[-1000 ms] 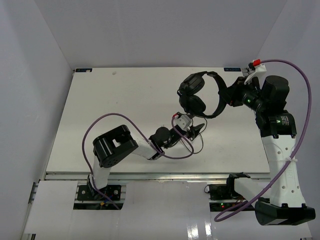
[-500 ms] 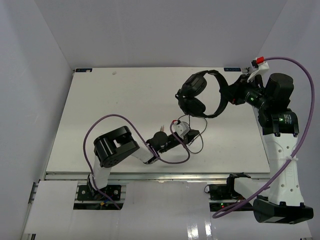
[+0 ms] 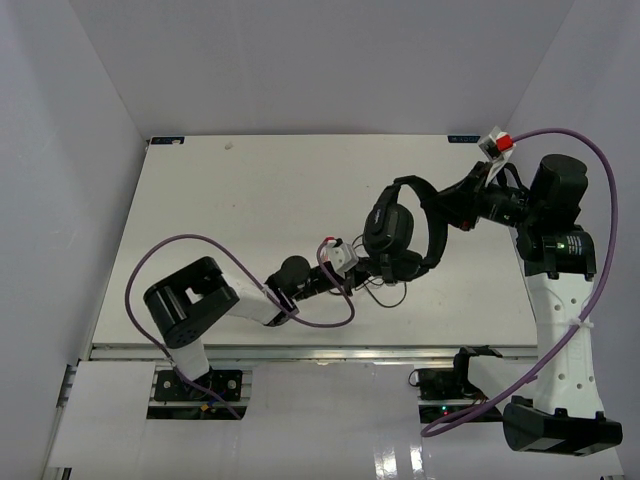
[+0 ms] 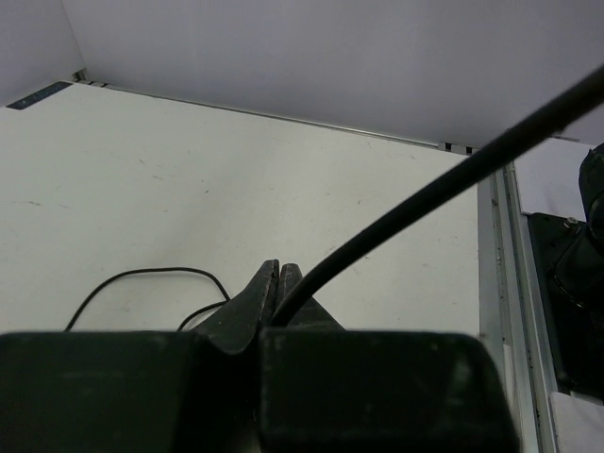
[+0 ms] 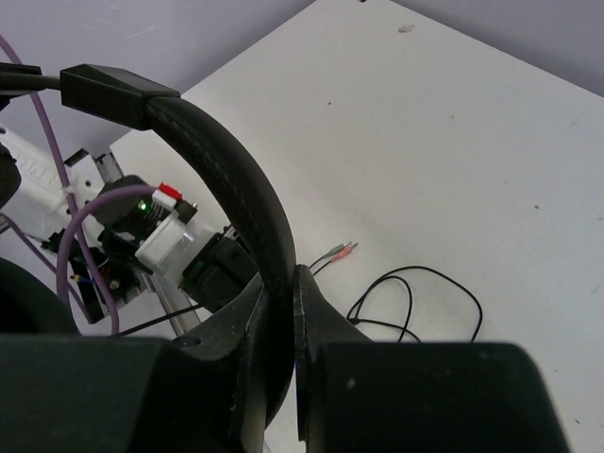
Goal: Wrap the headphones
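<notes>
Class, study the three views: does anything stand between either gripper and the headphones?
Nothing visible does. The right gripper is shut directly on the headband of the headphones, and the left gripper pinches their cord with nothing between.

Colour reference
You see black headphones (image 3: 392,225), a black cord (image 4: 425,201) with red and green plugs (image 5: 342,250), a white table (image 3: 250,200), purple arm cables (image 3: 183,238).

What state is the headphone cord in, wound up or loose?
Loose. The cord sprawls in open loops on the table, its plugs lying free.
</notes>
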